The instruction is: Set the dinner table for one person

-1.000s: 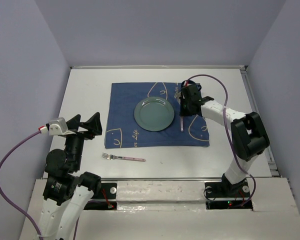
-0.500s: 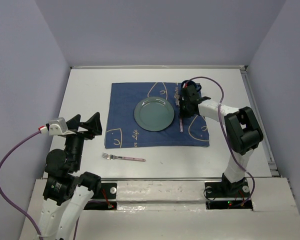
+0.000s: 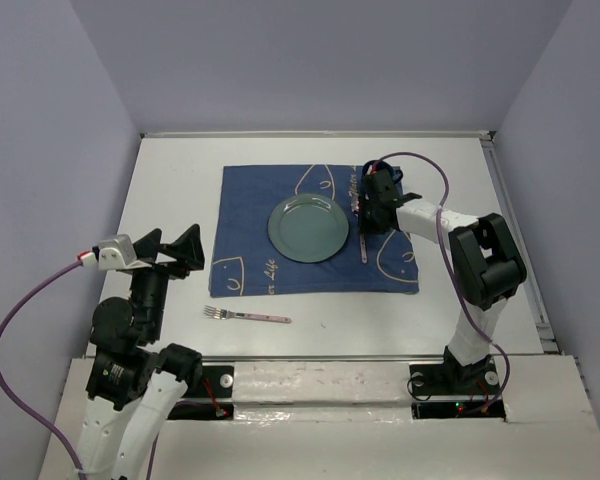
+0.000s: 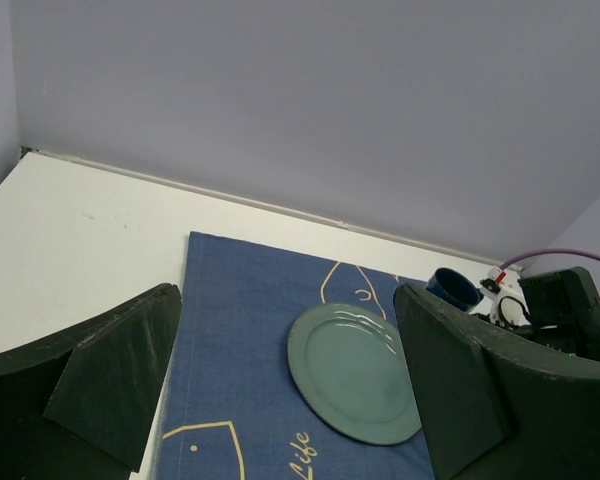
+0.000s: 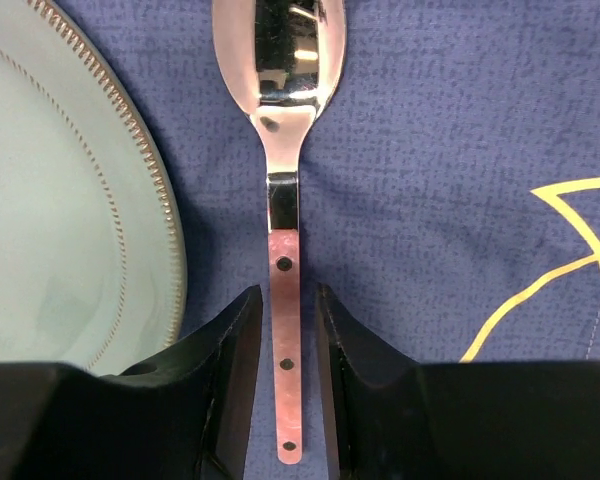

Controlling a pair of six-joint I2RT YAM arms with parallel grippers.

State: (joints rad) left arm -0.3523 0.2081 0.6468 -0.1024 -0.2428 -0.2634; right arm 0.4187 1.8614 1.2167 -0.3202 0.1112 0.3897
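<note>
A spoon (image 5: 285, 100) with a pink handle lies flat on the dark blue cloth (image 3: 242, 230), just right of the green plate (image 3: 306, 229), bowl pointing away. My right gripper (image 5: 288, 300) straddles the handle low over the cloth, open, with a narrow gap on each side. In the top view that gripper (image 3: 368, 215) sits at the plate's right edge, above the spoon (image 3: 365, 248). A fork (image 3: 248, 316) with a pink handle lies on the white dinner table (image 3: 170, 180) in front of the cloth. My left gripper (image 3: 170, 250) hangs open and empty at the left.
A dark blue mug (image 4: 453, 290) stands at the cloth's far right corner, behind the right gripper. From the left wrist, the plate (image 4: 355, 372) shows between the wide fingers. Grey walls enclose the table on three sides.
The right jaws have parted from the spoon handle, leaving the spoon lying on the cloth. The right arm's elbow drew in slightly. The left arm has not moved.
</note>
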